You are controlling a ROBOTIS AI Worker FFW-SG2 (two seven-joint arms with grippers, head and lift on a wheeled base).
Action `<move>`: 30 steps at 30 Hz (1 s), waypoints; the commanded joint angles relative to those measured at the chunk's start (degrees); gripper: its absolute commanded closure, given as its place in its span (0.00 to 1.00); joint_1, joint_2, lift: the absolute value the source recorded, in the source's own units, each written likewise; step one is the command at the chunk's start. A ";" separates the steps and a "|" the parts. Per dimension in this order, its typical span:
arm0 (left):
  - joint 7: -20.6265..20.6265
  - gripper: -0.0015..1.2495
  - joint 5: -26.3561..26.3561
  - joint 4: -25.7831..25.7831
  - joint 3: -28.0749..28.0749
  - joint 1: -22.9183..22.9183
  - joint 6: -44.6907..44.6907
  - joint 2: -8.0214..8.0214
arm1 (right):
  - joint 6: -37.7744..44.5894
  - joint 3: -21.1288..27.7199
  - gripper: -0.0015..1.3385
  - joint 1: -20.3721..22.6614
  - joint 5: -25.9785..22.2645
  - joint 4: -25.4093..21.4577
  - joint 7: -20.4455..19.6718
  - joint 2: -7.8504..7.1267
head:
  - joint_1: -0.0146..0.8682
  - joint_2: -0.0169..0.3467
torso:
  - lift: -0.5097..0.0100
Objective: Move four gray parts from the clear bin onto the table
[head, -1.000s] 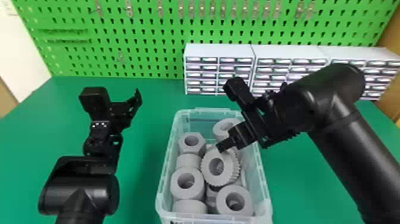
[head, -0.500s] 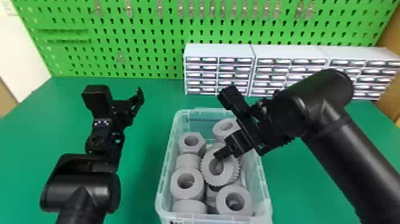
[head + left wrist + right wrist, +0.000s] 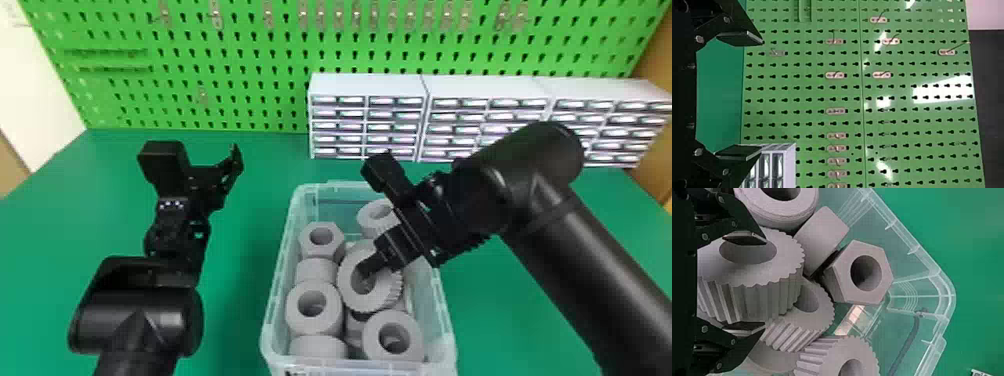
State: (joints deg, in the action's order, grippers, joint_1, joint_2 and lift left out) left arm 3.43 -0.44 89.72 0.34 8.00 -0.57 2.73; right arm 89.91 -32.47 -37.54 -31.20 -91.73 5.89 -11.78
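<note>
One right tool (image 3: 376, 269), fingers apart: one finger (image 3: 746, 238) at the hole of a toothed gray ring (image 3: 347, 287), the other beside its ribbed outer side. Ring between the fingers, in the clear bin (image 3: 281, 250), among other gray parts (image 3: 320, 324). Against the earlier frames: tool lower, nearer the hole; ring unmoved.

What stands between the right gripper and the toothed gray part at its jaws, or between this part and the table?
Nothing visible separates the right gripper from the toothed part: one jaw is at its hole. Toward the table, the clear bin's floor and other gray parts are in the way, beneath the part.
</note>
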 commanded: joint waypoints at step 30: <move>0.09 0.24 -0.62 0.02 -0.17 0.26 1.18 0.17 | 0.17 -0.40 0.70 -1.04 1.23 1.64 0.00 0.26 | 0.80 0.24 | 0.88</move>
State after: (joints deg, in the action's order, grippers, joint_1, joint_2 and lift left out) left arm 3.43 -1.05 89.74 0.00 8.41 0.46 2.91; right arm 89.91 -31.96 -37.96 -29.97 -90.12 5.89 -11.52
